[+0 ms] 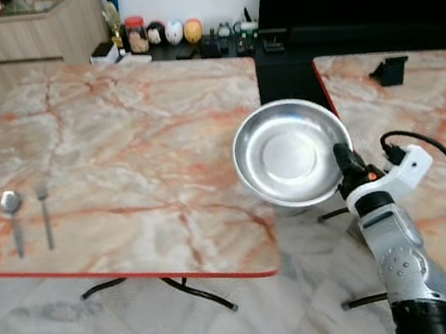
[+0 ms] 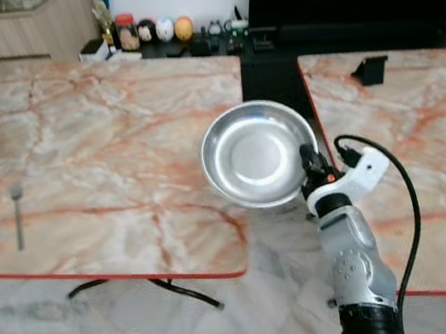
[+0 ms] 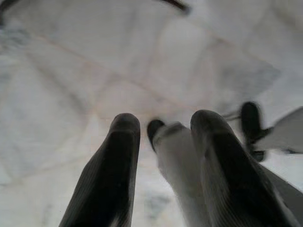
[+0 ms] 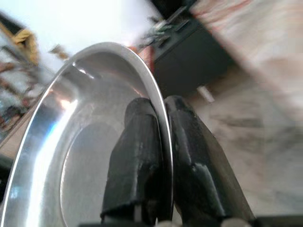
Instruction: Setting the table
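Low in the frame, my left claw [image 3: 161,156] hangs over the pale marble floor [image 3: 71,71], fingers apart. At centre right my right claw [image 1: 344,159] is clamped on the rim of the round shiny steel bowl [image 1: 288,150], tilted above the marble tabletop [image 1: 133,130] edge. At far left lie a steel spoon [image 1: 13,217] and fork [image 1: 45,210], side by side.

A: Where do the eye views look from?
B: High, forward and down; both share the marble table [image 1: 118,141], with the spoon [image 1: 11,203] at nine o'clock.
A: The wrists?
B: Close along each gripper's fingers.
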